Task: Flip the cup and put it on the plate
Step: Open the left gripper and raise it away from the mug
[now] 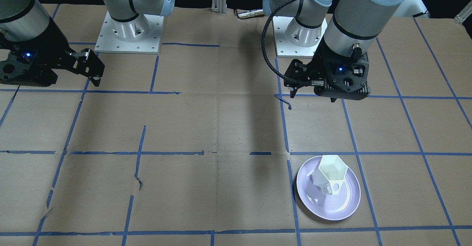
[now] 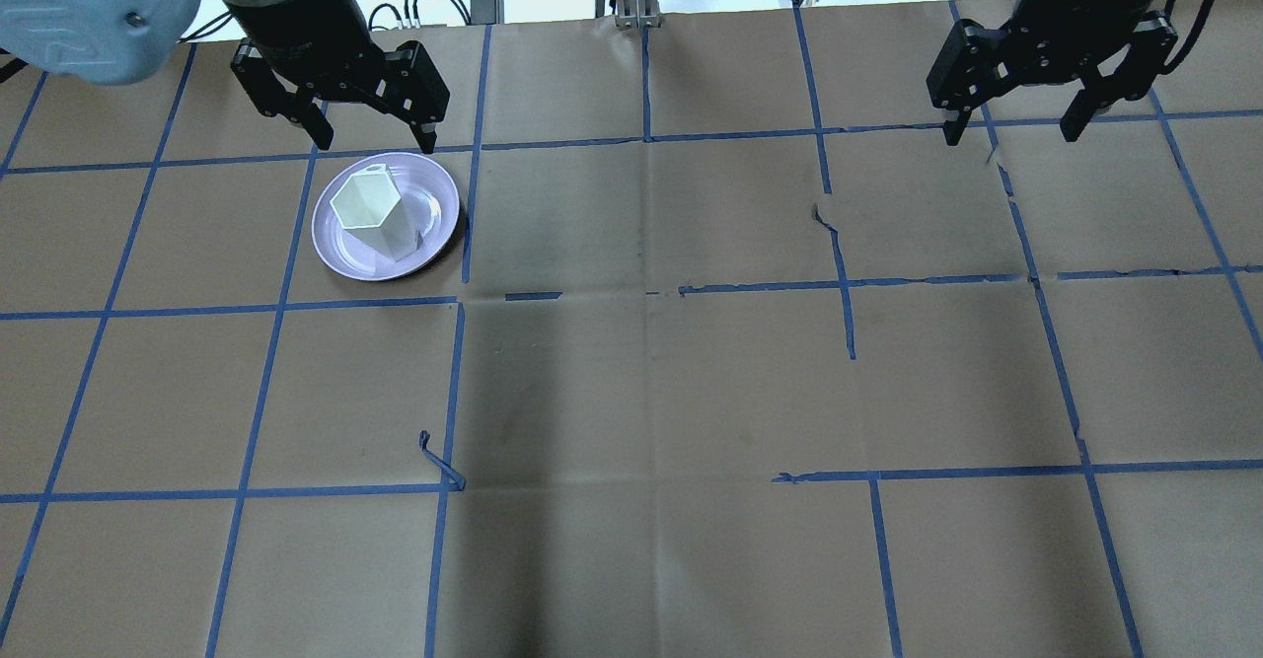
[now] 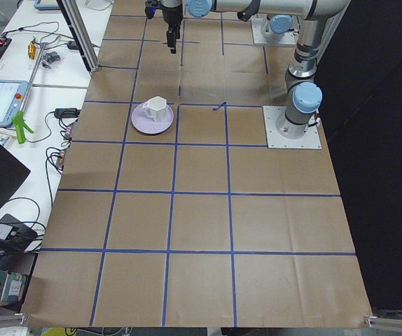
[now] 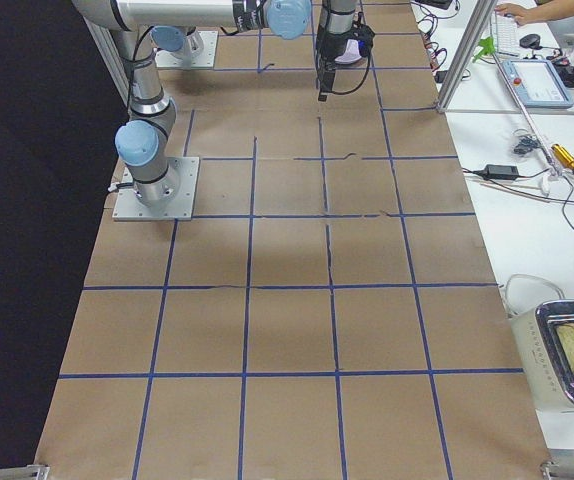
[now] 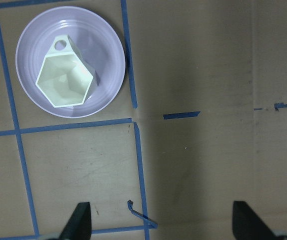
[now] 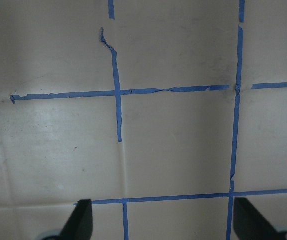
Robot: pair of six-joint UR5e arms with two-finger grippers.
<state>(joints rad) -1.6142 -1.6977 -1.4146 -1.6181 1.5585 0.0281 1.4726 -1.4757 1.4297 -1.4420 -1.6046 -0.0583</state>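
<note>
The white faceted cup (image 2: 373, 209) stands on the pale lavender plate (image 2: 335, 244) with its polygonal opening facing up. Both also show in the left wrist view, cup (image 5: 66, 80) on plate (image 5: 108, 75), in the front view, cup (image 1: 329, 176) on plate (image 1: 324, 205), and in the exterior left view (image 3: 155, 108). My left gripper (image 2: 373, 135) is open and empty, raised clear of the cup; it also shows in the front view (image 1: 293, 91). My right gripper (image 2: 1009, 133) is open and empty, far off at the other side, over bare paper (image 6: 163, 220).
The table is covered in brown paper with a blue tape grid (image 2: 646, 135). A loose curl of tape (image 2: 439, 461) lifts off the paper nearer the robot than the plate. The arm bases (image 1: 129, 28) stand at the robot's edge.
</note>
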